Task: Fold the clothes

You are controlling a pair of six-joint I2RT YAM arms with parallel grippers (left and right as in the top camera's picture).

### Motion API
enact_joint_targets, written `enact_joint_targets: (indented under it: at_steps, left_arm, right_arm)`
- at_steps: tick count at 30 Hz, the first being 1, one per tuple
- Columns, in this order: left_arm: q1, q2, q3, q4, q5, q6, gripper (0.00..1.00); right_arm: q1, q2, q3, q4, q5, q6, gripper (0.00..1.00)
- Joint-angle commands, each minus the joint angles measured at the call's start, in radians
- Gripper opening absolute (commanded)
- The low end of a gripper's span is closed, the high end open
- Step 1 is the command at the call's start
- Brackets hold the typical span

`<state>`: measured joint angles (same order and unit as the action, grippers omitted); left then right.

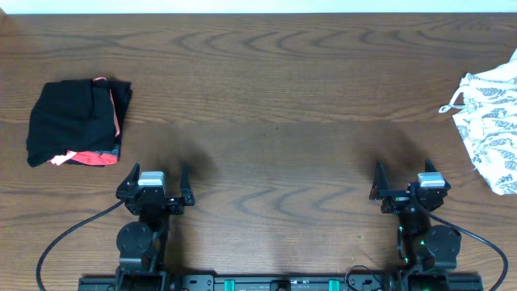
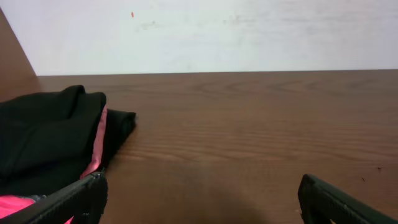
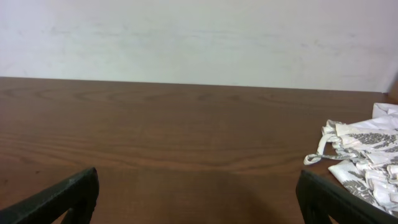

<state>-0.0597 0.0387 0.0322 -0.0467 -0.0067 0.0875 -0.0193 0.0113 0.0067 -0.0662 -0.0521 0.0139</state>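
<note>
Wood fills the overhead view: a brown table (image 1: 266,97) with both arms parked at its near edge. The left gripper (image 1: 159,176) and the right gripper (image 1: 403,174) each stand with jaws spread wide, holding nothing. The clothes (image 1: 491,113), a white dress with a grey-green leaf print, lie crumpled at the far right edge, partly cut off by the frame, with a thin strap (image 1: 451,103) looping out to the left. A black bundle (image 1: 77,121) with coral-pink trim sits far left, well apart from the dress.

From the left wrist, the left gripper (image 2: 202,202) gapes empty above bare wood, with the black bundle (image 2: 43,137) near its left finger.

From the right wrist, the right gripper (image 3: 199,199) is likewise wide and empty; the clothes (image 3: 367,158) lie beyond its right finger, not touching it.
</note>
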Motion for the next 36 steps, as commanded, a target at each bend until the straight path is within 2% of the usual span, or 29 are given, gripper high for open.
enact_joint_targets:
  at_steps: [1,15,18,21,27,31,36]
  left_arm:
    - [0.005,0.004,-0.028,-0.024,-0.01,0.021,0.98]
    - [0.005,0.004,-0.028,-0.02,-0.01,0.021,0.98]
    - [0.005,0.01,-0.028,-0.025,-0.009,0.01,0.98]
    - [0.005,0.022,-0.028,-0.025,-0.009,-0.053,0.98]
    - [0.005,0.077,0.014,-0.027,-0.001,-0.089,0.98]
    - [0.005,0.171,0.121,-0.053,-0.002,-0.097,0.98]
    - [0.005,0.358,0.328,-0.193,-0.003,-0.121,0.98]
  right_arm:
    - [0.017,-0.005,-0.001,-0.004,-0.001,-0.011,0.99]
    - [0.017,-0.005,-0.001,0.016,-0.002,-0.01,0.99]
    - [0.017,-0.005,-0.001,0.024,-0.019,0.071,0.99]
    - [0.017,-0.005,-0.001,0.001,-0.018,0.097,0.99]
    - [0.017,0.024,0.055,-0.043,0.128,0.094,0.99]
    - [0.015,0.125,0.163,-0.124,0.258,0.074,0.99]
    - [0.009,0.369,0.319,-0.197,0.273,0.074,0.99]
